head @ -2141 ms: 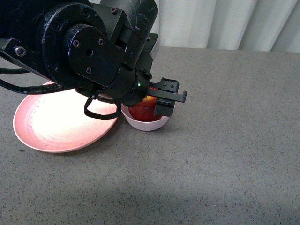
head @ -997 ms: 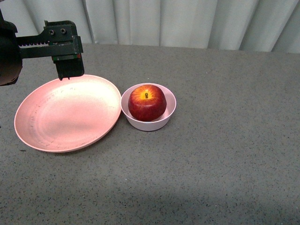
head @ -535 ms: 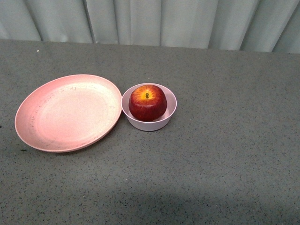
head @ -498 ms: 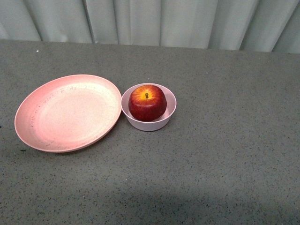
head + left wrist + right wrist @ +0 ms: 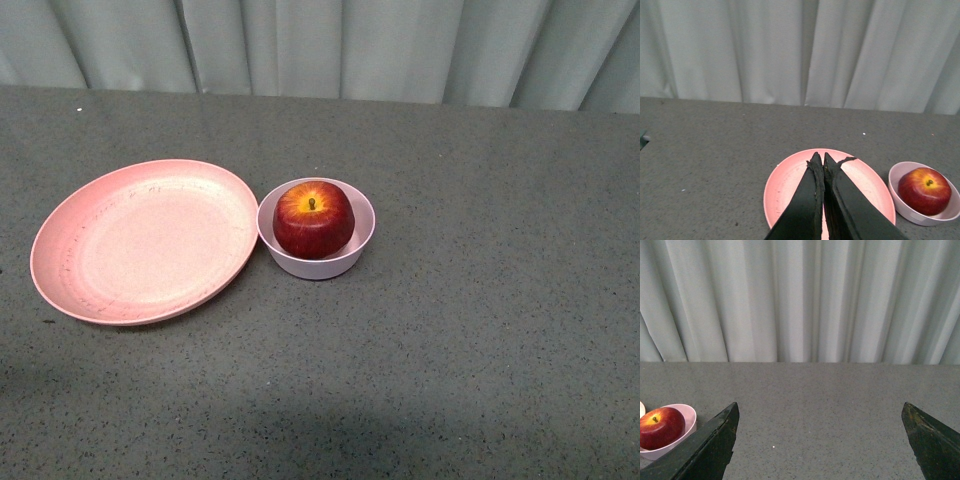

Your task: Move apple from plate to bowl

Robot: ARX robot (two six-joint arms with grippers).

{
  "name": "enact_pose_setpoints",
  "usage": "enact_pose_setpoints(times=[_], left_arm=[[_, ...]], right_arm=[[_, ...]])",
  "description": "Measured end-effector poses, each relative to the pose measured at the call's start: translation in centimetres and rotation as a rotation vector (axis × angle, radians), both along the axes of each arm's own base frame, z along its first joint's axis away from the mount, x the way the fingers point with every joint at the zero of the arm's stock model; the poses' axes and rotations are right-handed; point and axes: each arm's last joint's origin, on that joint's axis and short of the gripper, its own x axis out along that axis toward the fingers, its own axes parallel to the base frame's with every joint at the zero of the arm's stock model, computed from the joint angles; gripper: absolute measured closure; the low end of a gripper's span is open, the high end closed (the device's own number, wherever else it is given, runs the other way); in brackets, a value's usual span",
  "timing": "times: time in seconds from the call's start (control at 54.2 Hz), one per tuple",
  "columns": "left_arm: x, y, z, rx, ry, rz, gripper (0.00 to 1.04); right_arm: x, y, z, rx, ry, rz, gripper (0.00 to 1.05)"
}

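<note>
A: Since the apple [image 5: 314, 218] sits stem-up inside the bowl [image 5: 340, 262], just beside the bare plate [image 5: 140, 240], I judge the move done.

B: Which arm is nearer?

A: My left tool [image 5: 819, 161], its tips pressed together on nothing, is drawn back clear of the plate with the apple off to its right. My right tool [image 5: 820, 440] is spread wide, well apart over the tabletop [image 5: 480, 330].

The dark red apple [image 5: 314, 218] sits stem-up in the pale pink bowl [image 5: 317, 264], just beside the bare salmon-pink plate [image 5: 140, 240].
</note>
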Motion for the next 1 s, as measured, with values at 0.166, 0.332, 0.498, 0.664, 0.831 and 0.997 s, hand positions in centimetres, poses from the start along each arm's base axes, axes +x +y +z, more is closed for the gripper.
enact_pose_setpoints(times=[0.166,0.332,0.498,0.664,0.831,0.997], left_arm=[[-1.1,0.3,0.1,0.000,-0.003,0.013,1.01],[-2.0,0.3,0.6,0.000,-0.020,0.014,1.01],[-2.8,0.3,0.9,0.000,-0.029,0.014,1.01],[-3.5,0.3,1.1,0.000,-0.035,0.014,1.01],[-4.0,0.3,1.1,0.000,-0.037,0.014,1.01],[-4.5,0.3,1.1,0.000,-0.037,0.014,1.01]], right_arm=[[0.0,0.0,0.0,0.000,0.000,0.000,0.09],[0.0,0.0,0.0,0.000,0.000,0.000,0.09],[0.0,0.0,0.0,0.000,0.000,0.000,0.09],[0.0,0.0,0.0,0.000,0.000,0.000,0.09],[0.0,0.0,0.0,0.000,0.000,0.000,0.09],[0.0,0.0,0.0,0.000,0.000,0.000,0.09]])
